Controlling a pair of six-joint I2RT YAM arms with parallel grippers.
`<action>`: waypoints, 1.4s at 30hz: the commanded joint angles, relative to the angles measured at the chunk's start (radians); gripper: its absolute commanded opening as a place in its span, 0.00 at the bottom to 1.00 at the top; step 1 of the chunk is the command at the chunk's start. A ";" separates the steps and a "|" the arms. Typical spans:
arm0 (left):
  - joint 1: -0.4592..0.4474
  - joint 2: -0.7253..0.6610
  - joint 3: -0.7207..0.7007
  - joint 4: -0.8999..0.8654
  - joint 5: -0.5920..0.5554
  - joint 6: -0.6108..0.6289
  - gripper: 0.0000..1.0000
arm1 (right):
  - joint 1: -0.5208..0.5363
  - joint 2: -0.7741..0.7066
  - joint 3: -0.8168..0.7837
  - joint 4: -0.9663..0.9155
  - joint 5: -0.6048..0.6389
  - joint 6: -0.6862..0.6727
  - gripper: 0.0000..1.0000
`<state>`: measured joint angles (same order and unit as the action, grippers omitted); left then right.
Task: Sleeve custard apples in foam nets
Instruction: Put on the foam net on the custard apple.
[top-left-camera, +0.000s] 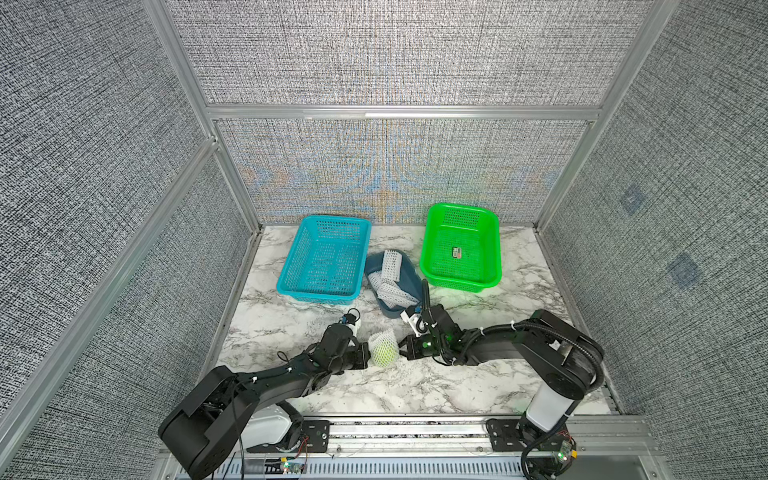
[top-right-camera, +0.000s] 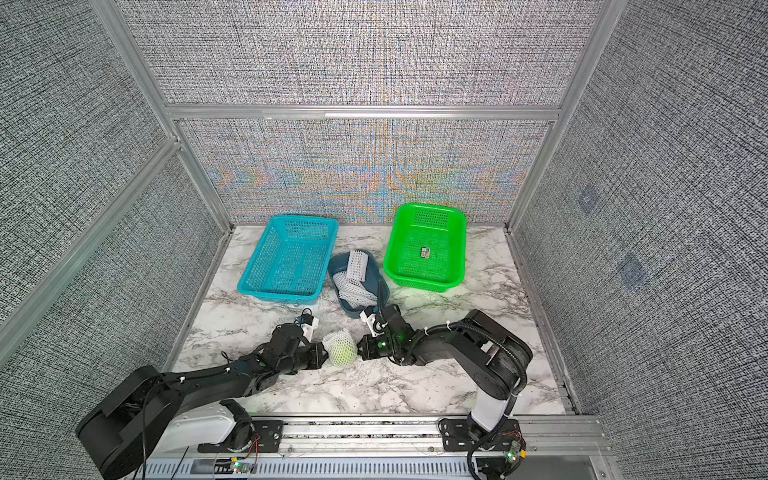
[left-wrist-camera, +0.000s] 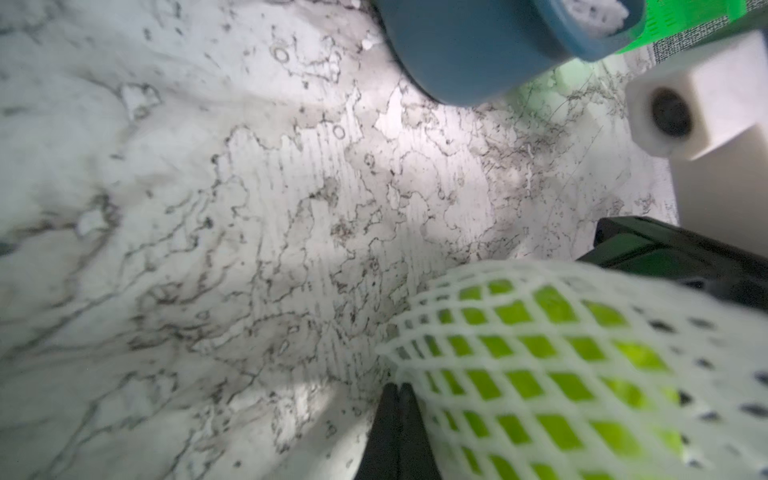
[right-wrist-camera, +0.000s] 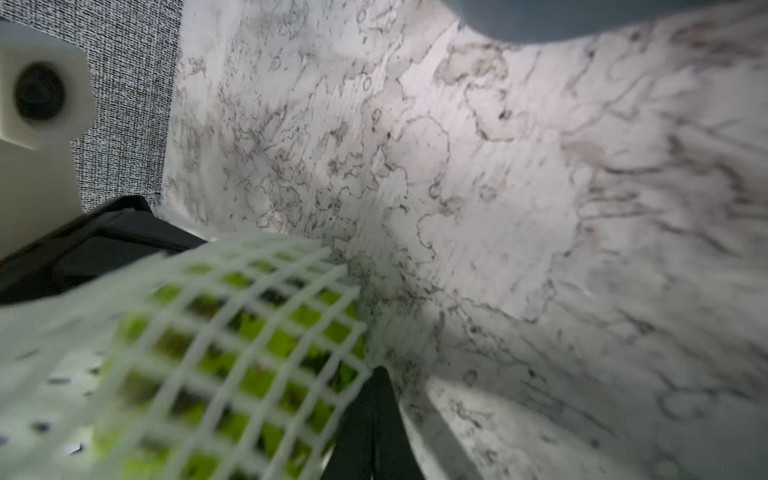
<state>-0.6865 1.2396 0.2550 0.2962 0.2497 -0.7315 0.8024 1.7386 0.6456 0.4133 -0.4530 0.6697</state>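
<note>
Bumpy yellow-green custard apple (top-left-camera: 385, 356) (top-right-camera: 344, 355) sits lower centre in both top views on the marble tabletop (top-left-camera: 415, 388), mostly inside a white foam mesh net (top-left-camera: 381, 336). Left gripper (top-left-camera: 368, 354) and right gripper (top-left-camera: 401, 353) pinch the net's edges, fingers pressed together. Mid-sleeving I reckon; next it probably needs stretching fully over.

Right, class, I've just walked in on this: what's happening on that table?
Two robot arms are sleeving a small yellow-green custard apple in a white foam mesh net on the marble tabletop. The left pincer and right pincer are shut on opposite sides of the net, which covers the fruit. Spare nets lie in the dark blue tray; the turquoise plastic basket and green plastic basket hold no fruit.
</note>
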 joint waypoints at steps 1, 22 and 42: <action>0.001 0.009 0.008 0.034 0.027 0.013 0.00 | 0.011 -0.004 0.014 -0.099 0.021 -0.044 0.02; 0.001 0.045 0.006 0.061 0.060 0.020 0.00 | -0.066 -0.282 -0.127 -0.070 -0.099 -0.043 0.41; 0.001 0.073 -0.013 0.112 0.071 0.015 0.00 | -0.023 -0.012 -0.119 0.374 -0.268 0.176 0.48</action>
<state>-0.6846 1.3067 0.2424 0.3553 0.2928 -0.7116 0.7723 1.7061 0.5301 0.7113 -0.7147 0.8036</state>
